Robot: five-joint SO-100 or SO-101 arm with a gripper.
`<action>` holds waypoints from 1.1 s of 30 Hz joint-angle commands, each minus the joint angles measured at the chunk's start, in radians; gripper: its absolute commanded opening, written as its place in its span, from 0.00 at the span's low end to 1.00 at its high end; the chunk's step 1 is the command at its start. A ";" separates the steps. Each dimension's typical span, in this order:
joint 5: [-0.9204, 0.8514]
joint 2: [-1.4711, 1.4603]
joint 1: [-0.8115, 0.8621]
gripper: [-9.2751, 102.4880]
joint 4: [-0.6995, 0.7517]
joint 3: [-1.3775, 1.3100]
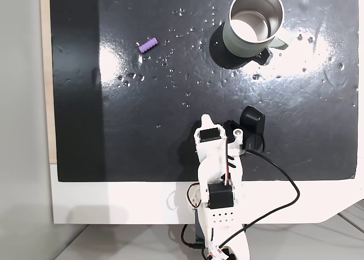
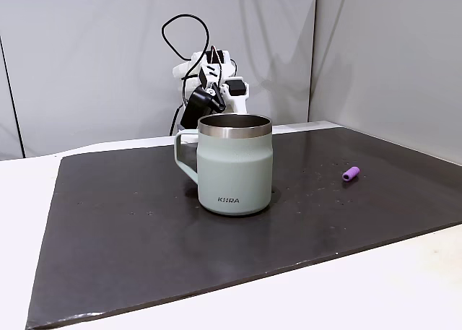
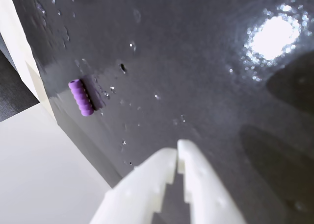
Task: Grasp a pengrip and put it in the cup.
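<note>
Cup (image 2: 235, 167), pale grey-green, lettered "KIIRA", upright on a glossy black mat (image 2: 130, 222).
Mat lies on a white table (image 2: 361, 287) before grey wall panels (image 2: 94, 55). Pengrip (image 1: 148, 45), purple, lies on its side on the mat, well apart from the cup. White gripper (image 3: 177, 151): fingers (image 3: 162, 167) closed tip to tip, holding nothing, above the mat.

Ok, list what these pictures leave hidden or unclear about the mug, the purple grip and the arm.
- Mug bottom: in a fixed view from the side its own wall hides the inside.
- Gripper: the wrist view's bottom edge cuts off the fingers, though the tips meet.
- Arm base: the mug blocks it in that side view.
- Purple grip: its underside, against the mat, is hidden in every view.
</note>
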 commanded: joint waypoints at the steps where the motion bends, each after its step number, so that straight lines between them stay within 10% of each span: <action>1: -0.011 0.009 0.003 0.08 -0.026 -0.003; 21: -0.133 -0.018 -0.043 0.08 -0.126 -0.084; 33: -0.106 -0.887 -0.103 0.08 -0.276 -0.635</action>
